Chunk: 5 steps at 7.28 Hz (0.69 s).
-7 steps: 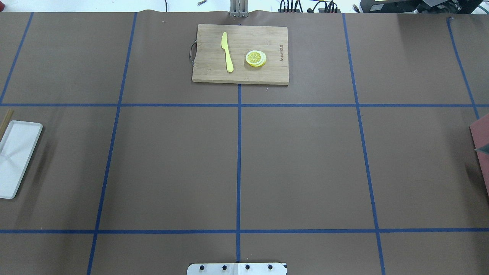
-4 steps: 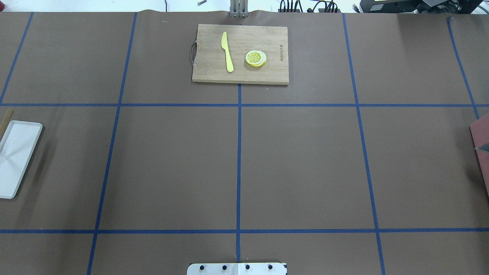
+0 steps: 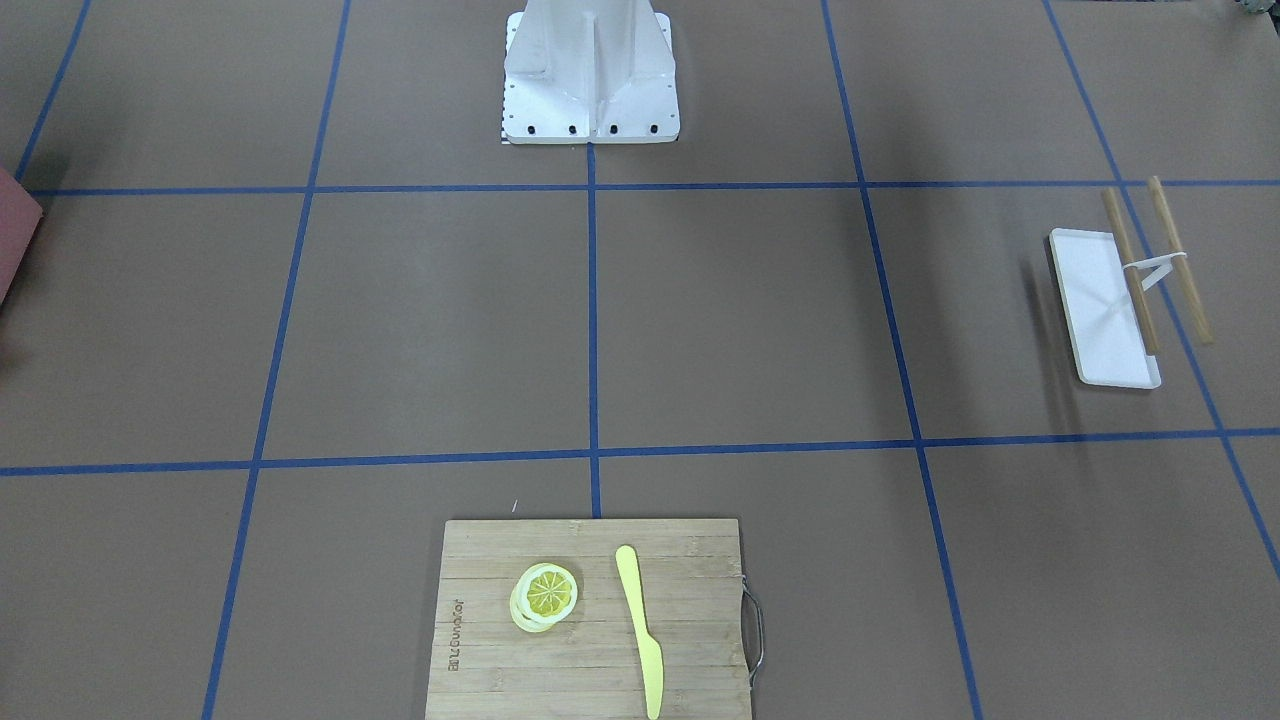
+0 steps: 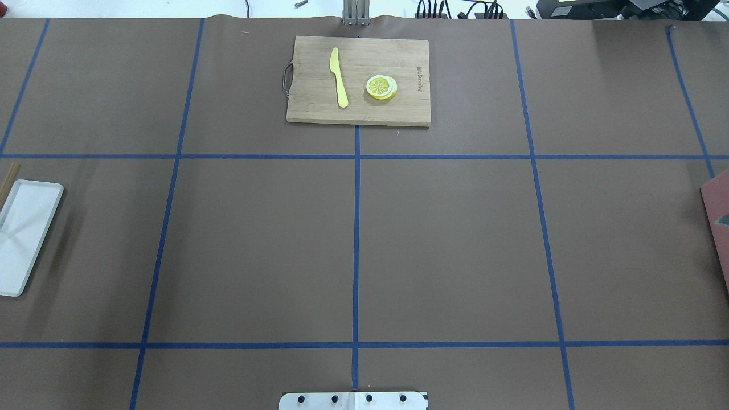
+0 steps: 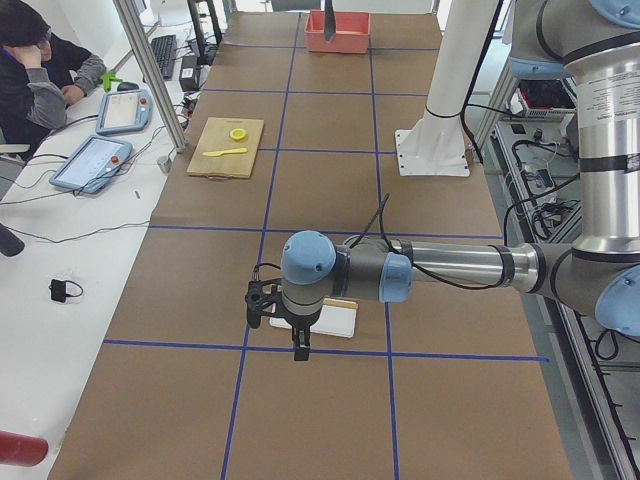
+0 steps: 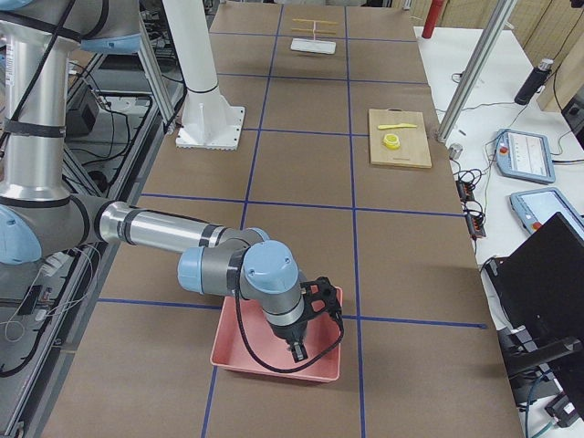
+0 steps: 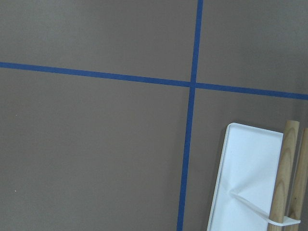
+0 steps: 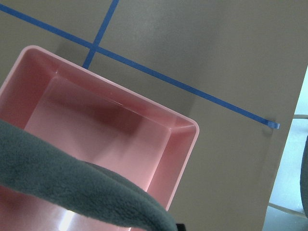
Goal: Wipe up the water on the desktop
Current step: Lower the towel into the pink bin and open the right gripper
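since the earlier overhead frames, the small grey shape (image 4: 724, 220) over the pink tray (image 4: 722, 199) has been shifted slightly towards that view's right edge; the other things on the table are seen where they were. the desktop (image 4: 444, 245), brown and crossed by blue tape lines, is spread under everything. the right gripper (image 6: 298, 351) is held low over the pink tray at the robot's right end, and a grey cloth (image 8: 72, 178) is seen close under the right wrist camera, above the tray; whether the fingers are closed on it cannot be told. the left gripper (image 5: 300, 350) is hung over the white tray (image 5: 338, 320) at the other end, where two wooden sticks (image 7: 284, 168) are laid; how far its fingers are parted cannot be told either. a cutting board (image 4: 359, 111) bearing a yellow knife (image 4: 339, 77) and lemon slices (image 4: 381, 87) is set at the far middle
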{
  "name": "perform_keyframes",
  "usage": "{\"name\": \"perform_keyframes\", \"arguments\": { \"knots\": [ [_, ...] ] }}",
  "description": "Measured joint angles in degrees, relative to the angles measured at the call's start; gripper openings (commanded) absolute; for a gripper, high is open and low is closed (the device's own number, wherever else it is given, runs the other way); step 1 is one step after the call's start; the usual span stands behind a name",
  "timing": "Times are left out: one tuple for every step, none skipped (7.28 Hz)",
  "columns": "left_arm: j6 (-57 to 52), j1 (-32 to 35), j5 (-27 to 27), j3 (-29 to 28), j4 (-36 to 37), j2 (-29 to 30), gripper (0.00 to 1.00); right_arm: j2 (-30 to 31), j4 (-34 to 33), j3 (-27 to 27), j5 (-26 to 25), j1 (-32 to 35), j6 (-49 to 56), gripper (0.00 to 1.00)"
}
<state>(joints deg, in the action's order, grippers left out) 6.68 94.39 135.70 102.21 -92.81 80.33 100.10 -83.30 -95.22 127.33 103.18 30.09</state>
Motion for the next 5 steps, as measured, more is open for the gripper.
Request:
{"name": "perform_keyframes", "arguments": {
  "knots": [
    [0.0, 0.0, 0.0, 0.0, 0.0, 0.0, 0.99, -0.4, 0.2, 0.3, 0.1, -0.6, -0.7, 0.99],
    [0.0, -0.1, 0.0, 0.0, 0.0, 0.0, 0.99, -0.6, 0.7, 0.4, 0.2, -1.0, -1.3, 1.0],
    [0.0, -0.1, 0.0, -0.1, 0.0, 0.0, 0.99, -0.7, 1.5, 0.4, 0.2, -1.1, -1.7, 1.0],
    [0.0, -0.1, 0.0, -0.1, 0.0, 0.0, 0.99, -1.1, 2.1, 0.3, 0.4, -1.2, -1.9, 1.0],
    [0.0, -0.1, 0.0, -0.1, 0.0, 0.0, 0.99, -1.8, 2.2, 0.1, 0.8, -1.3, -2.3, 1.0]
  ]
}}
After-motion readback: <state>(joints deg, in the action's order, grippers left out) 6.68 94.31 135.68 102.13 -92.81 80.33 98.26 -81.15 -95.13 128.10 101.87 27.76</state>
